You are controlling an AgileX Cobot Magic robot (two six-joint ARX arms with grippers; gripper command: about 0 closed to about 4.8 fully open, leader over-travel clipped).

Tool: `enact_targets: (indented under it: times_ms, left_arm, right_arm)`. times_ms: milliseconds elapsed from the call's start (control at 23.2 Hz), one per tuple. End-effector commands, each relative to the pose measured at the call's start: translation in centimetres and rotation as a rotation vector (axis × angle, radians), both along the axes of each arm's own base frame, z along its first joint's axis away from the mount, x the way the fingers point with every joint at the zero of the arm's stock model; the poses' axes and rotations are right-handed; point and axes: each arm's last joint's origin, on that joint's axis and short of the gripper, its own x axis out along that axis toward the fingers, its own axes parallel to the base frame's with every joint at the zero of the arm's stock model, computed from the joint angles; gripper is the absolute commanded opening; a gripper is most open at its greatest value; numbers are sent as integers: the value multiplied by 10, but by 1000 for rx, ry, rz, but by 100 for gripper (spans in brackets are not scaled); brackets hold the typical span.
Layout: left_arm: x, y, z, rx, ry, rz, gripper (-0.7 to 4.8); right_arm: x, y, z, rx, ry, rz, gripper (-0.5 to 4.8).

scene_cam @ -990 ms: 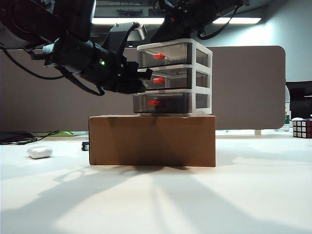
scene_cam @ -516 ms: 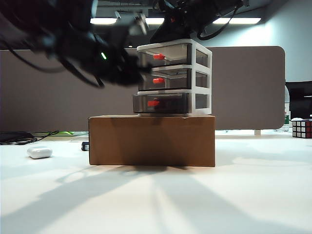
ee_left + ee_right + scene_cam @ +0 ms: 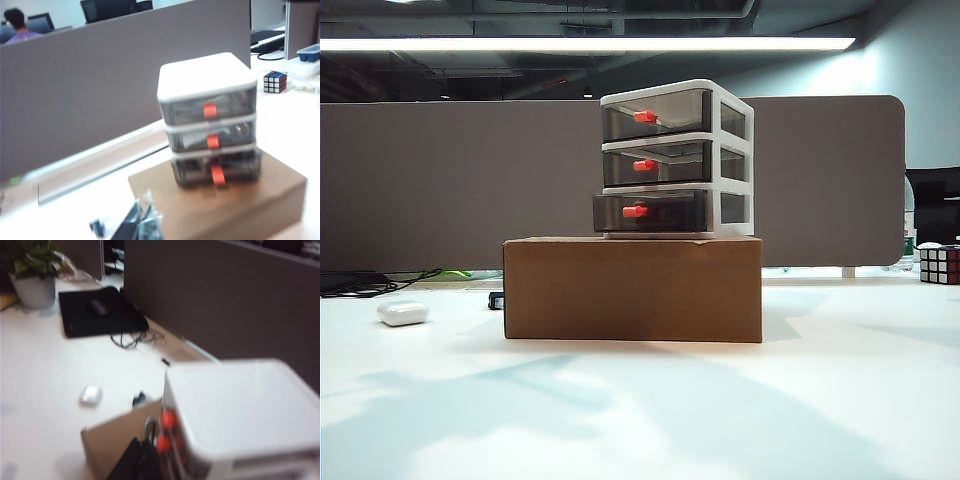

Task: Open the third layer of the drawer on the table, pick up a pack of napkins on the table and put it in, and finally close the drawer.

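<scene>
The three-tier drawer cabinet stands upright on a brown cardboard box, which rests on the white bench; the two upper drawers sit flush in the white frame; the third layer, lowest of the three, projects slightly forward of the frame, its red handle facing the exterior camera. A small white oval case lies on the bench, well apart from the box on the left of the exterior view; a Rubik's cube sits at the far right edge. No pack of napkins is visible in any view. Neither arm appears in the exterior view. The left end effector shows only as dark fingertips close together, shut and holding nothing, with the cabinet beyond it. The right end effector is a dark blurred shape beside the cabinet's white top; it is shut and holding nothing.
</scene>
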Motion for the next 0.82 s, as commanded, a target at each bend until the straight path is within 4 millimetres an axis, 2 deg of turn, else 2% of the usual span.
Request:
enact_targets:
  times_ms: [43, 301, 387, 430, 818]
  left_arm:
    - [-29, 19, -24, -133, 67, 13, -6]
    - [-57, 39, -55, -265, 100, 57, -6]
    - [-59, 40, -61, -289, 125, 59, -6]
    - [-59, 40, -65, -280, 170, 67, -6]
    - [-57, 38, -77, -233, 200, 66, -6]
  right_arm:
    - [-49, -23, -20, 20, -6, -70, -6]
    - [-102, -47, -59, 61, -15, -111, -6]
    - [-111, -51, -69, 65, -20, -112, -6]
    - [-118, -55, -81, 62, -22, -141, -6]
    - [-141, -65, -133, 116, 8, -180, -6]
